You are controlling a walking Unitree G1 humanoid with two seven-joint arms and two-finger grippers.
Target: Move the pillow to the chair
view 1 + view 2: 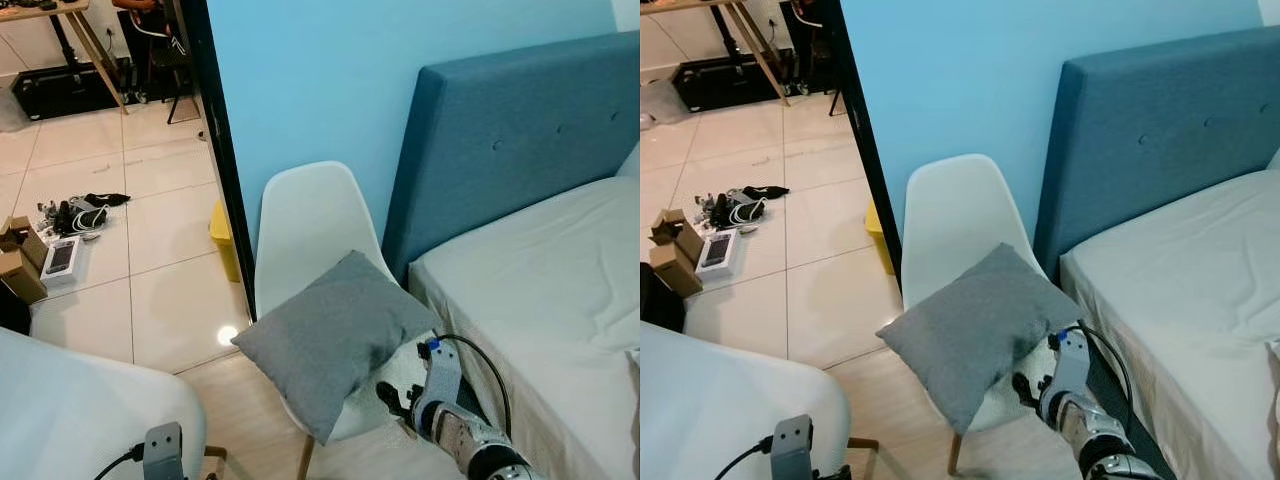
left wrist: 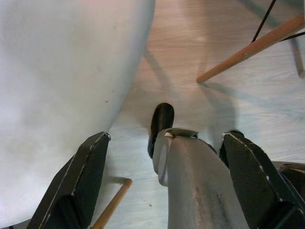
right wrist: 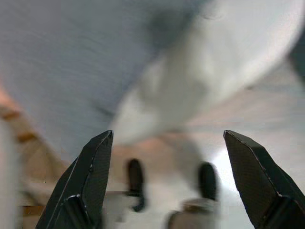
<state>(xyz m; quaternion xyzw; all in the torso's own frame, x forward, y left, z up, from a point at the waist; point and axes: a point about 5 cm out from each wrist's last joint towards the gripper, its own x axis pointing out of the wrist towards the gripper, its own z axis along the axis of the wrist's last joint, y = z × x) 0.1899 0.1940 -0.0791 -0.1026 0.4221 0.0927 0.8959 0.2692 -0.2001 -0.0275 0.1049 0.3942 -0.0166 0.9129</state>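
The grey pillow (image 1: pixel 330 335) lies tilted on the seat of the white shell chair (image 1: pixel 310 215), one corner hanging over the front edge. My right gripper (image 3: pixel 167 136) is open and empty, low at the chair's front right, just beside the pillow's lower right edge (image 1: pixel 1025 350). Its wrist view is blurred, with grey pillow fabric and the white seat ahead of the fingers (image 3: pixel 95 167). My left gripper (image 2: pixel 167 135) hangs open over the wooden floor beside a white rounded surface (image 2: pixel 62 71).
A bed (image 1: pixel 560 290) with a blue headboard (image 1: pixel 520 130) stands right against the chair. A yellow bin (image 1: pixel 225 235) sits by the black door frame (image 1: pixel 215 130). Boxes and cables (image 1: pixel 60 235) litter the tiled floor. Wooden chair legs (image 2: pixel 248 50) stand near my left arm.
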